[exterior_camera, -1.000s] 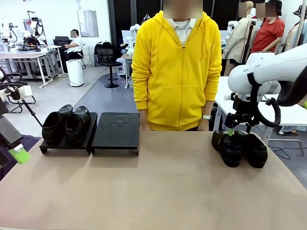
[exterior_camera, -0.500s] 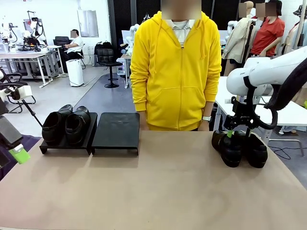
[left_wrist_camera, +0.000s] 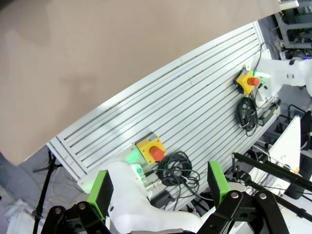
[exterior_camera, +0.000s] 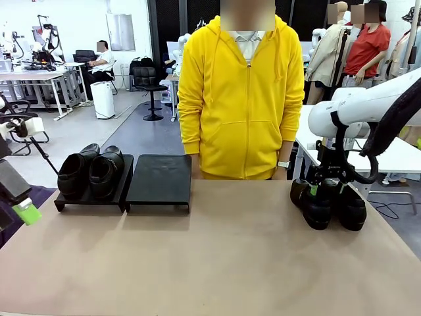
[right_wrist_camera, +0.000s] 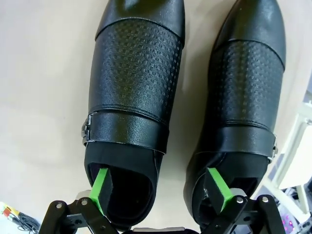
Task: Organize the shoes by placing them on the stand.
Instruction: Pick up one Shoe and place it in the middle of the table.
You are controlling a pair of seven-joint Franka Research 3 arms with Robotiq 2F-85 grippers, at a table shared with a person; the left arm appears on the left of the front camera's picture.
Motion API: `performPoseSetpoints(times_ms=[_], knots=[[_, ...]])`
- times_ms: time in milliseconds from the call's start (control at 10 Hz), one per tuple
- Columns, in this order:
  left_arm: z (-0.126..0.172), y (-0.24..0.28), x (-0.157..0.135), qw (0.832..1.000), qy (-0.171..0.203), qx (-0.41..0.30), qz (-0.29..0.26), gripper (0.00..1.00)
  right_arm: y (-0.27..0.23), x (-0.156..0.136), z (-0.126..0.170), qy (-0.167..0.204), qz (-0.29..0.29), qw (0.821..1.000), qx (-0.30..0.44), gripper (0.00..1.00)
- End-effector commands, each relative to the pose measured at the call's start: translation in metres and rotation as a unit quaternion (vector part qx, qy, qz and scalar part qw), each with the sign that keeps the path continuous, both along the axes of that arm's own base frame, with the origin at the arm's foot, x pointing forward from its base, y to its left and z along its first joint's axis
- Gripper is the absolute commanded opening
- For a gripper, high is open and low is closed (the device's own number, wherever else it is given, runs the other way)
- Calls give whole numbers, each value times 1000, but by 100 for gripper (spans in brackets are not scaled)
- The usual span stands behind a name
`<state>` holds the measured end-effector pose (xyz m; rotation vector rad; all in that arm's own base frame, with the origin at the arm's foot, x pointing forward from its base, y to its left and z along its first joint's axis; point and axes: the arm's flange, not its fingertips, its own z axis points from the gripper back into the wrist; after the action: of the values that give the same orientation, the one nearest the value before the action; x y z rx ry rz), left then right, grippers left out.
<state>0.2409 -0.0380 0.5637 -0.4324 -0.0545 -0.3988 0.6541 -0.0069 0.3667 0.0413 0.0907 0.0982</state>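
While agape, right hand in shoes

- The left gripper hangs with its jaws wide apart, green pads facing each other, nothing between them.
- Beneath it, the tan worktop ends at a slanting edge.
- Just past that edge lies a grey slotted plate.
- Two yellow boxes with red buttons sit on the plate.
- Coiled black cables lie beside the nearer box.

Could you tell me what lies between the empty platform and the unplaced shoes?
Bare table separates the empty platform from those shoes, in the front view.
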Motion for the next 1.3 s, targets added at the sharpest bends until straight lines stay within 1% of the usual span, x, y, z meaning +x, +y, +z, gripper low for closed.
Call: performPoseSetpoints(times_ms=[0, 100, 200, 500, 900, 1200], knots=[[3, -1, 1, 1000, 0, -7, 6, 100, -1, 7, 2, 6, 0, 1000, 13, 100], [3, -1, 1, 1000, 0, -7, 6, 100, 0, 7, 1, 6, 2, 1000, 17, 55], [3, -1, 1, 1000, 0, -7, 6, 100, 0, 8, 0, 9, 7, 1000, 21, 0], [3, -1, 1, 1000, 0, -7, 6, 100, 2, 8, 3, 3, 13, 1000, 21, 0], [3, -1, 1, 1000, 0, -7, 6, 100, 6, 8, 2, 9, 23, 999, 21, 0], [3, -1, 1, 1000, 0, -7, 6, 100, 7, 9, 3, 6, 31, 999, 29, 0]])
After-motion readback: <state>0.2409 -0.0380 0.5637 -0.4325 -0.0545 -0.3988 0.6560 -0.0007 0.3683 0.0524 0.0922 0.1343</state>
